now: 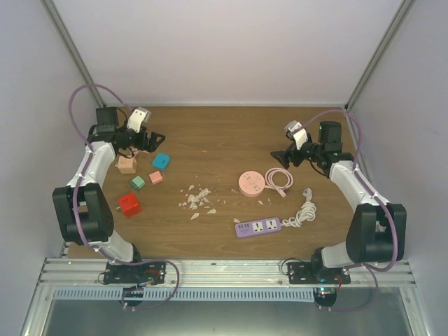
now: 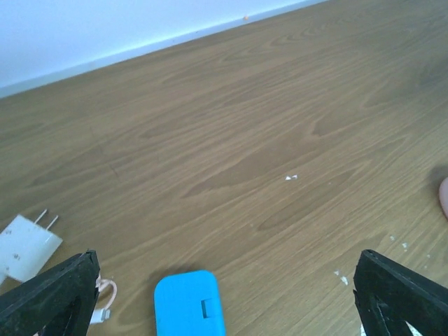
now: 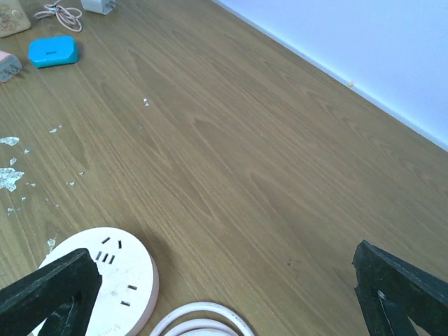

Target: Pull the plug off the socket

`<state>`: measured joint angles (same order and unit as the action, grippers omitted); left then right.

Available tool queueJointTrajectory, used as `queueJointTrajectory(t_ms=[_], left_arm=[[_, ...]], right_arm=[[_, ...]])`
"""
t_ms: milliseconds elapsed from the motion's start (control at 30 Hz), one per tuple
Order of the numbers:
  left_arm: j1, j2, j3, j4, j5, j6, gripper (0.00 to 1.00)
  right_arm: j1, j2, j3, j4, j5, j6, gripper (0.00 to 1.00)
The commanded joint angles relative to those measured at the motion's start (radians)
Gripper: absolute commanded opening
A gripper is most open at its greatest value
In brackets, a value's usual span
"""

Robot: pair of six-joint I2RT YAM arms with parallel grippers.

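Lower right of centre in the overhead view, my table [image 1: 210, 140] holds a purple power strip [image 1: 257, 227] lying left to right, its white cord [image 1: 302, 211] coiled at its right end. I can't make out a plug seated in it. My right gripper [image 1: 283, 159] hangs nearer, up and right of it, jaws wide and empty; the round pink socket [image 1: 250, 183] and its cable [image 1: 278, 179] sit between. My left gripper [image 1: 148, 140], also wide and empty, hovers far left over coloured adapters [image 1: 161, 161]. Paper scraps [image 1: 197, 199] litter the middle.

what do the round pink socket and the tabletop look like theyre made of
Round pink socket: probably moulded plastic, smooth with a soft satin sheen and crisp slot holes. Tabletop: wood or a wood-look laminate, going by the brown grain pattern; matte, with little glare.
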<state>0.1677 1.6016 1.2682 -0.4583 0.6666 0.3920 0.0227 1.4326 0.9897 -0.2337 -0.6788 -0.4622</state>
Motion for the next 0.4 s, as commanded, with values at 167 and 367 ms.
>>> queueJointTrajectory(t_ms=[167, 367], left_arm=[[-0.004, -0.055, -0.111, 0.165, -0.090, -0.057, 0.99], [-0.039, -0.057, -0.112, 0.162, -0.148, -0.057, 0.99]], right_arm=[[-0.007, -0.007, -0.017, 0.092, -0.004, 0.054, 1.00], [-0.007, -0.010, -0.029, 0.106, -0.014, 0.060, 1.00]])
